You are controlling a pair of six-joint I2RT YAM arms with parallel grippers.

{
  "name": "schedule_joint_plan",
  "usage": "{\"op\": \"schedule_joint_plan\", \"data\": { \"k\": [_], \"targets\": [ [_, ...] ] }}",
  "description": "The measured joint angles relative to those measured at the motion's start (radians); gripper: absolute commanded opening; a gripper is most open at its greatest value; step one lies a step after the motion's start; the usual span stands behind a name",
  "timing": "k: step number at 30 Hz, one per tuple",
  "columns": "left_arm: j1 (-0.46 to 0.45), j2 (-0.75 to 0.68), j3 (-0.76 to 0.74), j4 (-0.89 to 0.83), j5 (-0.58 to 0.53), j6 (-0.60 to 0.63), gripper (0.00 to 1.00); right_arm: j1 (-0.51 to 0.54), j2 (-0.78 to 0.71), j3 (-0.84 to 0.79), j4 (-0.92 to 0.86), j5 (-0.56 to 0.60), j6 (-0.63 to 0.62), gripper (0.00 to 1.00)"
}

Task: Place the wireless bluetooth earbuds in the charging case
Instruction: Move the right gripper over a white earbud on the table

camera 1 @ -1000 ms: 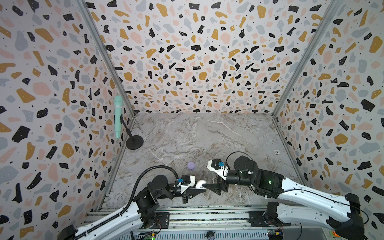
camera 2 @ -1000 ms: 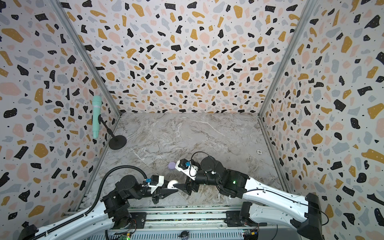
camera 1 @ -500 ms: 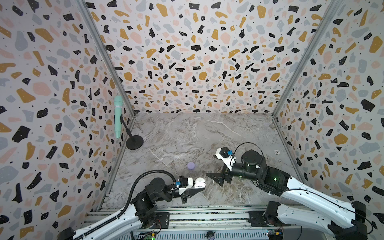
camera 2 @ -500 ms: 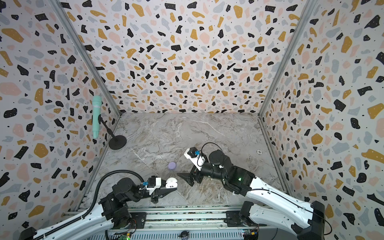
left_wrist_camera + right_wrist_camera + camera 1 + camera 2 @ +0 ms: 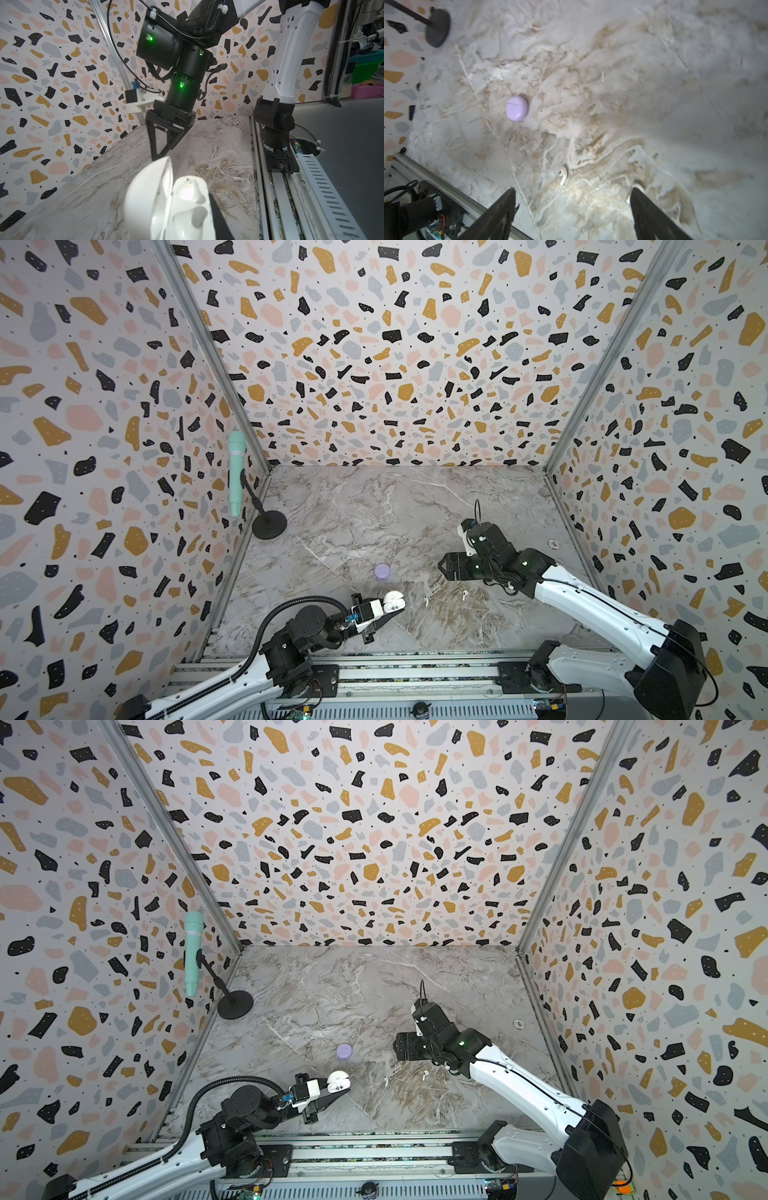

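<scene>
The lilac case [image 5: 382, 571] sits shut on the marble surface [image 5: 374, 497], with loads of room around it. The left claw [image 5: 390, 608] is clenched on the glossy white case [image 5: 394, 600], lid up. Two white earbuds [image 5: 426, 598] lie loose just right of it. The right claw [image 5: 573, 190], released, has moved down toward them.

Open tabletop [image 5: 374, 506] beyond lavender case [image 5: 382, 571]
</scene>
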Motion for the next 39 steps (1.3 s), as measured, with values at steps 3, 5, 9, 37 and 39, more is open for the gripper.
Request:
{"op": "schedule_joint_plan", "data": {
  "k": [3, 5, 9, 37, 39],
  "targets": [
    [-0.012, 0.006, 0.0, -0.004, -0.003, 0.007, 0.0, -0.022, -0.005, -0.046, -0.033, 0.024, 0.075, 0.7],
    [-0.016, 0.006, 0.0, -0.004, -0.003, 0.011, 0.0, -0.032, -0.004, -0.075, -0.048, 0.032, 0.118, 0.68],
    [-0.023, 0.006, 0.0, -0.005, -0.002, 0.019, 0.0, -0.036, 0.008, -0.09, -0.074, 0.039, 0.177, 0.65],
    [-0.043, 0.012, 0.0, -0.048, 0.001, 0.05, 0.0, -0.058, 0.274, -0.089, -0.051, 0.013, 0.298, 0.39],
    [-0.043, 0.012, 0.0, -0.049, 0.001, 0.053, 0.0, -0.061, 0.277, -0.089, -0.048, 0.013, 0.296, 0.38]
  ]
}}
